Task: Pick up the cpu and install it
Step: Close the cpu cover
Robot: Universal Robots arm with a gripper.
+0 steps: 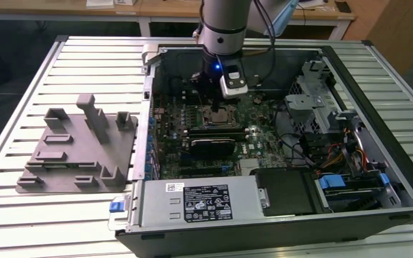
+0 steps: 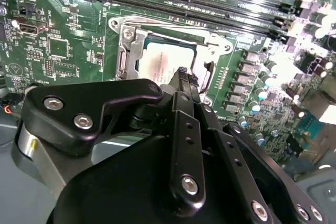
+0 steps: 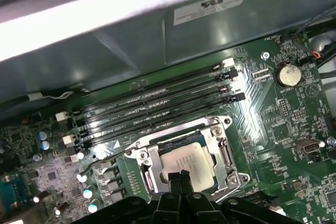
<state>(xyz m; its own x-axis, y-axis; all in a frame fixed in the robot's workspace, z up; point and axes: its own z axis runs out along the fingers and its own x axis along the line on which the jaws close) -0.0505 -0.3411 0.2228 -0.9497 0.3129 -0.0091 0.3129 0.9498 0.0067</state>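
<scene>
Gripper (image 3: 178, 176) — pinched together, empty | at cpu (image 3: 185, 160) edge | cpu seated within socket frame (image 3: 145, 165)

cpu (image 3: 186, 162): silvery-white | motherboard (image 3: 273, 129): green (black slots (image 3: 157, 109)) | tool (image 3: 178, 176): black

The cpu (image 3: 186, 162) is a small flat square with a silvery-white metal top and some faint print on it. In both wrist views it's lying flat, metal side up, inside the motherboard socket (image 3: 224, 153). It sits square to the socket, with the socket's shiny metal frame wrapping around its sides.
</scene>
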